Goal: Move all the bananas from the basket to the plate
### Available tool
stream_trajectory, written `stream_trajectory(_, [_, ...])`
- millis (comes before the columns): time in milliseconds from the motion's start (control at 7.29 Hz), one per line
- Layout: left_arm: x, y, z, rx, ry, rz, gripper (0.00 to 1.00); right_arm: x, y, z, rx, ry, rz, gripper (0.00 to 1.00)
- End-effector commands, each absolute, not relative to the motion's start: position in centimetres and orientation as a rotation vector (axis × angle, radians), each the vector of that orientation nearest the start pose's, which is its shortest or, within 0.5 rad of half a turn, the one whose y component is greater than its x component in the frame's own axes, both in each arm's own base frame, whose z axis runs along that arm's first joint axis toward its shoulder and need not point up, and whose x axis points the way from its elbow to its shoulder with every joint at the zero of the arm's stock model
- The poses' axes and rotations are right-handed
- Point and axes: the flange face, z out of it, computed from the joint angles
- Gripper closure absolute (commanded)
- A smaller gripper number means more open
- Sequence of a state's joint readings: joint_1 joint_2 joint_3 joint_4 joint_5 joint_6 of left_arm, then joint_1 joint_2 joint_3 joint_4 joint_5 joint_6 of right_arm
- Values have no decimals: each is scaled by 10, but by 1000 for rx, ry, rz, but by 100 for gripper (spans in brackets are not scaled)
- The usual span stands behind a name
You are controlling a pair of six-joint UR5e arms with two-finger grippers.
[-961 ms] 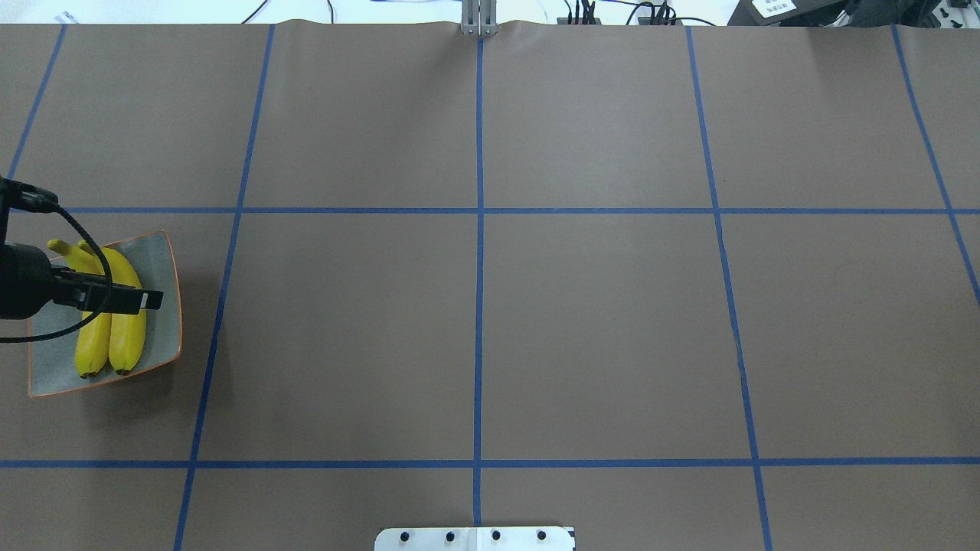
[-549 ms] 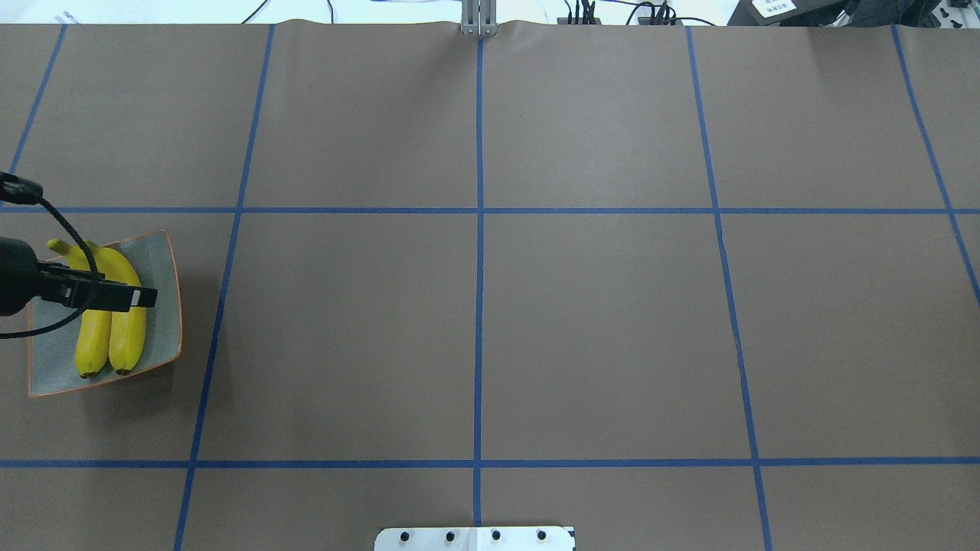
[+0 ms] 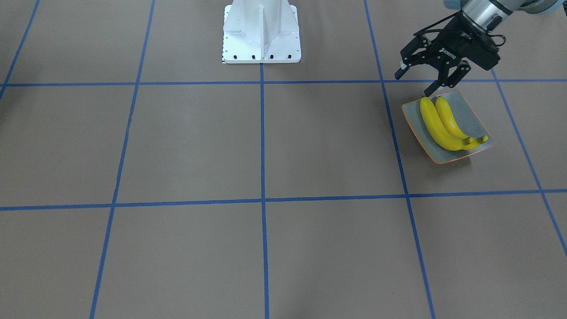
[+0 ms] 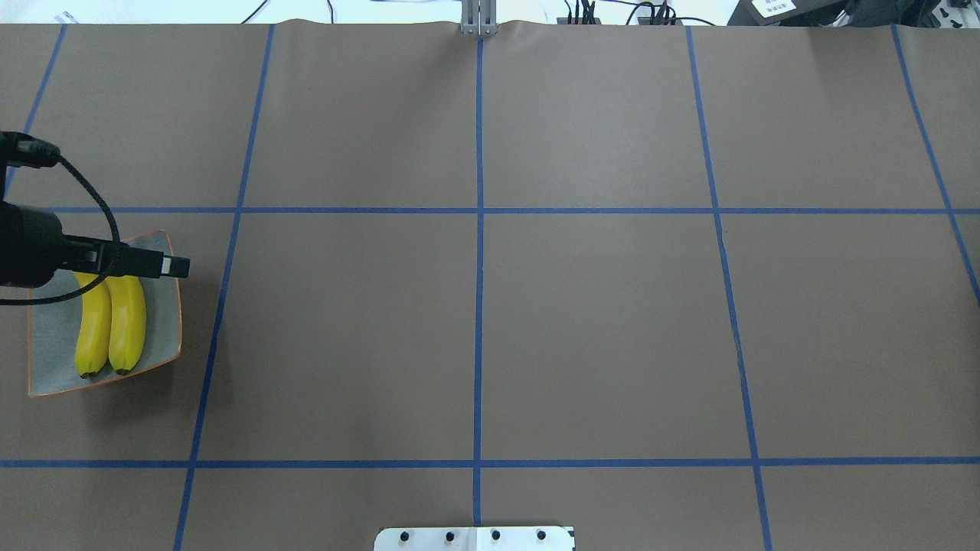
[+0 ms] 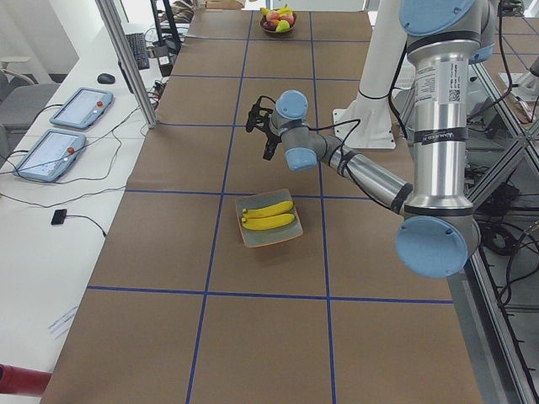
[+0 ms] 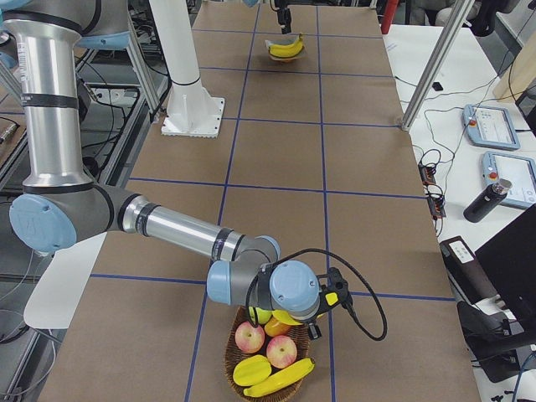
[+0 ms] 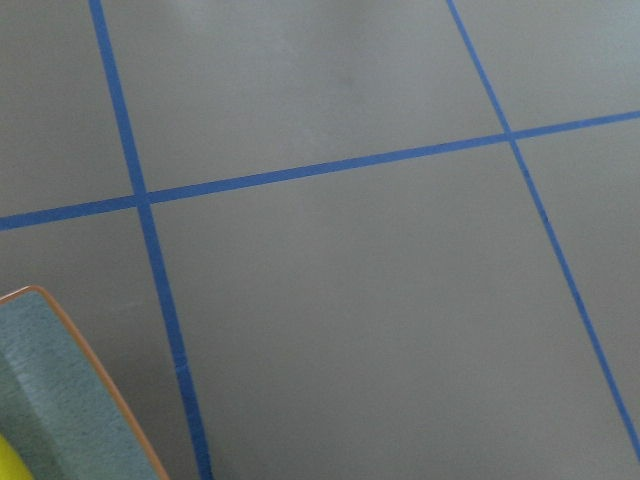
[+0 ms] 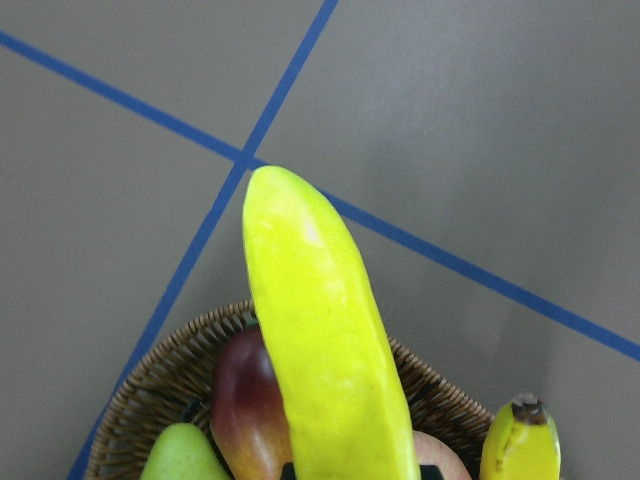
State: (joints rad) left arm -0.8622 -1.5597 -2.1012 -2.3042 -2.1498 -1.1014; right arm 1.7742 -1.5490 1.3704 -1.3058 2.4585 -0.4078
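Observation:
Two yellow bananas [image 3: 438, 124] lie side by side on the grey-green, orange-rimmed plate [image 3: 469, 117], at the left in the overhead view [image 4: 157, 329]. My left gripper [image 3: 414, 84] is open and empty. It hovers above the plate's far end in the overhead view [image 4: 172, 265]. Far to my right, the wicker basket [image 6: 228, 352] holds another banana [image 6: 280, 377] and other fruit. My right gripper [image 6: 293, 322] is over the basket. In the right wrist view a banana [image 8: 320, 340] reaches out from between the jaws, raised above the basket rim [image 8: 150, 400].
The basket also holds apples [image 6: 249, 337], a pear [image 8: 185, 455] and a second banana's tip [image 8: 520, 445]. The white robot base [image 3: 261, 35] stands at mid-table. A metal post [image 4: 478, 19] is at the far edge. Blue tape lines cross the brown table.
My left gripper has moved from over the middle of the bananas toward the plate's far end and a little right. The two bananas on the plate have not moved.

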Motion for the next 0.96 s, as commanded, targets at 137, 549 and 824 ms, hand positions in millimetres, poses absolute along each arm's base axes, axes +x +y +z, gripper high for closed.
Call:
stream_trajectory(137, [250,-407,276,288,1356,-100,0,88,-529,572,320,-885,-7,100])
stream_trajectory(549, [284,-431,199,221,1487,-185,0,-6,-575,439,274,-991,121,100])
stream_trajectory(824, [320,-422,154,221,1558,-234,0,-86,-597,346,235,-1065,167,100])
